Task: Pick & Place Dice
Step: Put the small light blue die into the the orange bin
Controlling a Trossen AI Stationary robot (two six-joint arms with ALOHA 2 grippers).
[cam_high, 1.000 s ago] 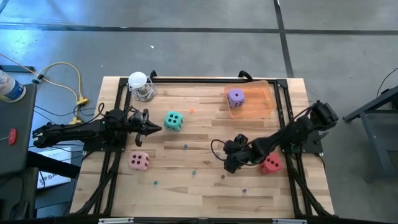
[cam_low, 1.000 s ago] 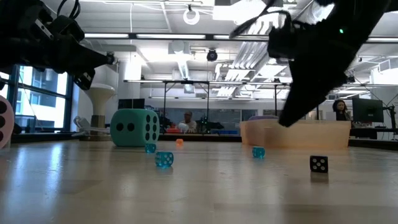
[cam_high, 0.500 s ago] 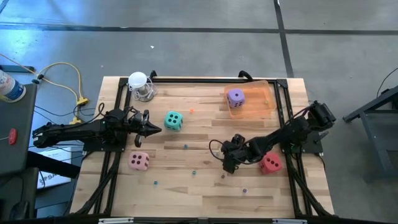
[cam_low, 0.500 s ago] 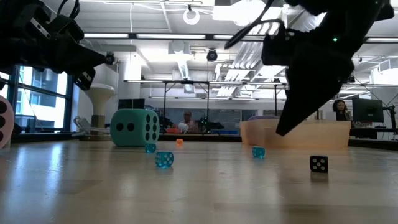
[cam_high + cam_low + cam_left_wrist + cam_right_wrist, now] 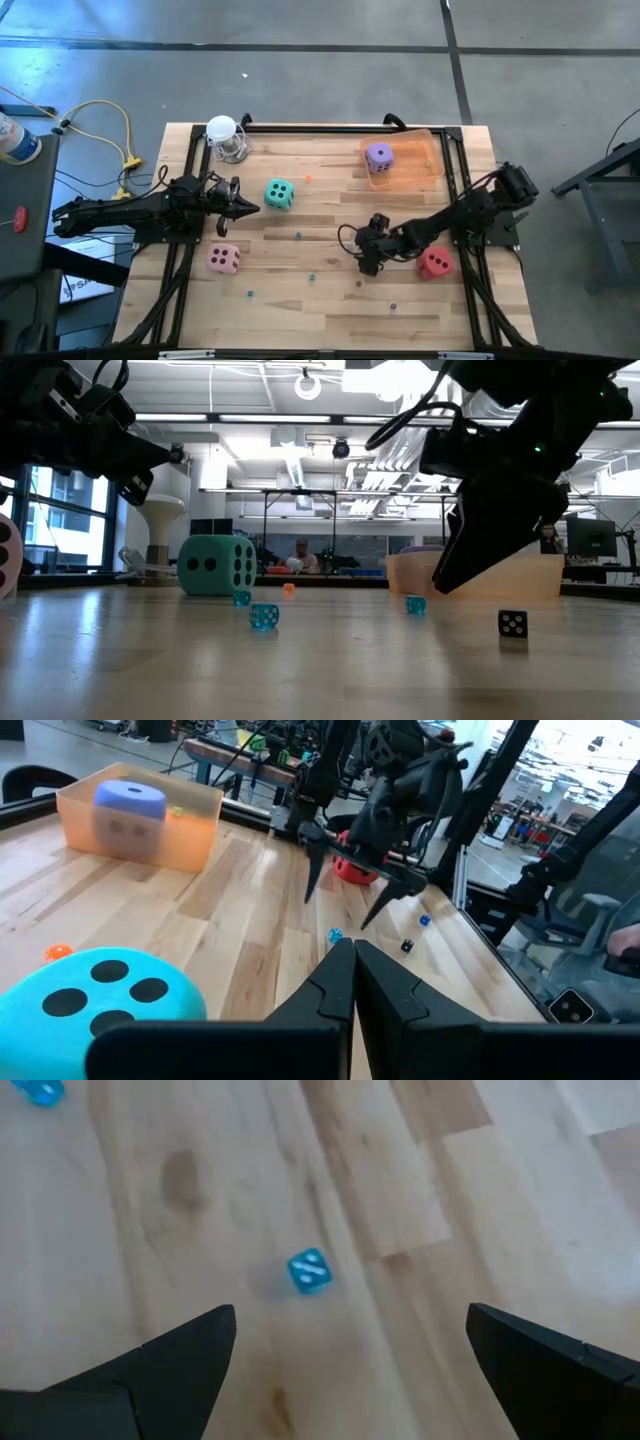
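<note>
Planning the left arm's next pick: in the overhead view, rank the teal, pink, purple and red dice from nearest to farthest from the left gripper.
From the left gripper:
1. Teal die, just ahead of its tips.
2. Pink die, beside it toward the table's near edge.
3. Purple die, in the orange bin at the far side.
4. Red die, under the right arm.

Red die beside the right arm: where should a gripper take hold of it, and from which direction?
Best guess: from straight above, fingers closing on two opposite side faces. The red die sits flat on the table, pips up, with bare wood on most sides. The right arm's links run close along its far side, so that side looks tightest. The right gripper, open, hangs nearby over a small blue die.
</note>
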